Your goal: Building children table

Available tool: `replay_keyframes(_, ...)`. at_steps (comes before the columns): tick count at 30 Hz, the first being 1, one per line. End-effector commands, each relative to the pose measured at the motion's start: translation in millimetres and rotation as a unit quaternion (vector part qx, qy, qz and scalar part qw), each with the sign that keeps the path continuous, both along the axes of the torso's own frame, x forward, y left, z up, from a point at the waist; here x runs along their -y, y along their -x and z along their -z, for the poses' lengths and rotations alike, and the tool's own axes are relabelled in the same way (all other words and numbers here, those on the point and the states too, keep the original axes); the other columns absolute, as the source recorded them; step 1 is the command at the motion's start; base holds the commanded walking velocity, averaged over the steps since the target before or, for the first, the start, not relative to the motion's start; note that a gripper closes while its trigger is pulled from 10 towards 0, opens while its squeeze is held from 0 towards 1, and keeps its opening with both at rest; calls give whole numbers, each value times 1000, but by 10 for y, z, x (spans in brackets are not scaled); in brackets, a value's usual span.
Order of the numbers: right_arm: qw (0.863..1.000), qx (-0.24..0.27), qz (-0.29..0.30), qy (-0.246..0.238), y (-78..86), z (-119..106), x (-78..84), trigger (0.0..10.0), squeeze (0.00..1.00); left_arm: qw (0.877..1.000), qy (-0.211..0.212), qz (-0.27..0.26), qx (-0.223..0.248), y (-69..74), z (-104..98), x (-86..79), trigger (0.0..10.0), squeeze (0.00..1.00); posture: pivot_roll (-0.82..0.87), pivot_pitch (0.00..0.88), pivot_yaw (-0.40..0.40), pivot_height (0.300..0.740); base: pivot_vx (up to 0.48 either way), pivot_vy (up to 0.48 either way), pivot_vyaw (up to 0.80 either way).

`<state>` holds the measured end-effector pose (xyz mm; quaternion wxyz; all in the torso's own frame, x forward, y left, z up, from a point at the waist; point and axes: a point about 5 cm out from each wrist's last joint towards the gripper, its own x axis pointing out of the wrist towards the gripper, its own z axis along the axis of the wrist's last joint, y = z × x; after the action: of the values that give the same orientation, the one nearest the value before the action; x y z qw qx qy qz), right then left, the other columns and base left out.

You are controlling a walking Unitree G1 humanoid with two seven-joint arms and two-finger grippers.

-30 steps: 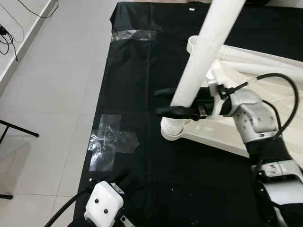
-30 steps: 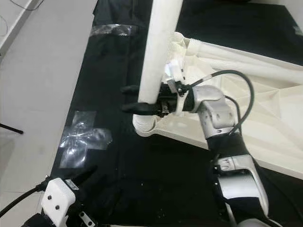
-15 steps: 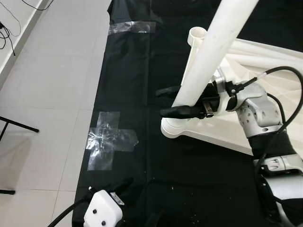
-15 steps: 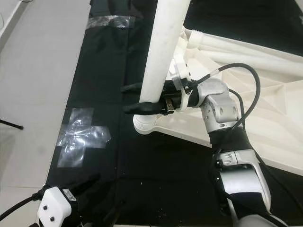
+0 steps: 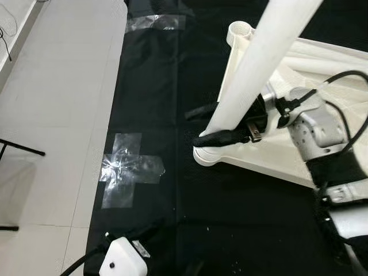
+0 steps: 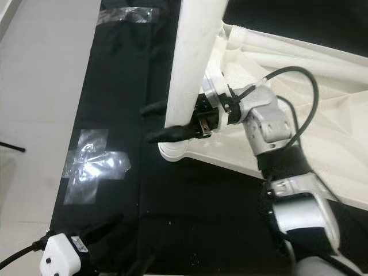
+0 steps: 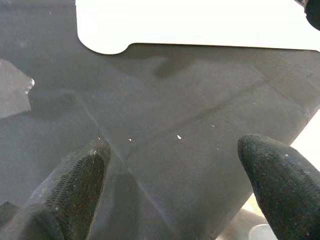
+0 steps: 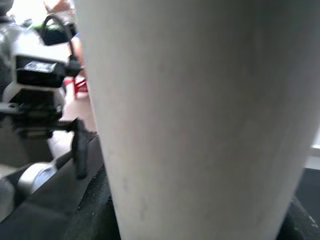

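White plastic table leg stands clamped between the right gripper fingers, its foot just below them in the upturned tabletop corner socket. Keep it upright and press straight down. Left gripper hangs spread, holding nothing, over black sheet.

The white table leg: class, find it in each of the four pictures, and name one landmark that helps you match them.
Left eye view: the table leg slants from top right down to its socket at centre.
Right eye view: top centre, nearly upright.
Left wrist view: not seen.
Right wrist view: close up, across most of the picture.
Shared landmark: the clear tape cross on the black mat, lower left in both eye views.
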<state>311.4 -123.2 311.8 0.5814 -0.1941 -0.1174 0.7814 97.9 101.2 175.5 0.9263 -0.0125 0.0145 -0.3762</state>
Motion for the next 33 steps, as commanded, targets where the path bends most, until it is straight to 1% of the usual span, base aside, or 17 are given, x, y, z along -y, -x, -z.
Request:
replay_keyframes(1, 999, -25, -25, 35, 32, 137, -68, 10000, 0, 1000, 0, 12, -12, 60, 5, 14, 10000, 0, 93, 462, -32, 740, 0, 0, 0)
replay_keyframes(3, 999, -23, -29, 36, 36, 122, -88, 10000, 0, 1000, 1, 12, -13, 66, 3, 19, 10000, 0, 92, 461, -33, 740, 0, 0, 0)
replay_keyframes(7, 997, -28, -45, 56, 64, 117, -131, 10000, 0, 1000, 4, 13, -15, 84, 2, 35, 10000, 0, 88, 457, -42, 740, 0, 0, 0)
replay_keyframes(12, 996, -39, -61, 54, 102, 114, -153, 10000, 0, 1000, 8, 14, -15, 88, 0, 47, 10000, 0, 84, 453, -48, 740, 0, 0, 0)
replay_keyframes(13, 995, -49, -73, 48, 137, 125, -151, 10000, 0, 1000, 8, 14, -15, 90, -2, 49, 10000, 0, 84, 453, -48, 740, 0, 0, 0)
replay_keyframes(18, 994, -52, -78, 49, 161, 175, -146, 10000, 0, 1000, 9, 13, -15, 82, 0, 46, 10000, 0, 85, 452, -47, 740, 0, 0, 0)
replay_keyframes(21, 995, -53, -73, 33, 163, 219, -142, 10000, 0, 1000, 9, 13, -13, 72, 5, 47, 10000, 0, 78, 448, -53, 740, 0, 0, 0)
replay_keyframes(23, 996, -54, -66, 23, 210, 273, -100, 10000, 0, 1000, 9, 13, -12, 61, 9, 51, 10000, 0, 78, 446, -51, 740, 0, 0, 0)
replay_keyframes(24, 997, -48, -60, 25, 246, 306, -78, 10000, 0, 1000, 9, 13, -11, 57, 9, 51, 10000, 0, 76, 445, -48, 740, 0, 0, 0)
replay_keyframes(28, 998, -39, -47, 31, 297, 351, -56, 10000, 0, 1000, 9, 13, -10, 47, 10, 49, 10000, 0, 72, 445, -43, 740, 0, 0, 0)
replay_keyframes(29, 998, -32, -34, 37, 351, 384, -34, 10000, 0, 1000, 9, 16, -8, 36, 13, 47, 10000, 0, 68, 444, -39, 740, 0, 0, 0)
replay_keyframes(33, 998, -29, -27, 49, 375, 410, -19, 10000, 0, 1000, 9, 18, -7, 28, 15, 46, 10000, 0, 63, 442, -37, 740, 0, 0, 0)
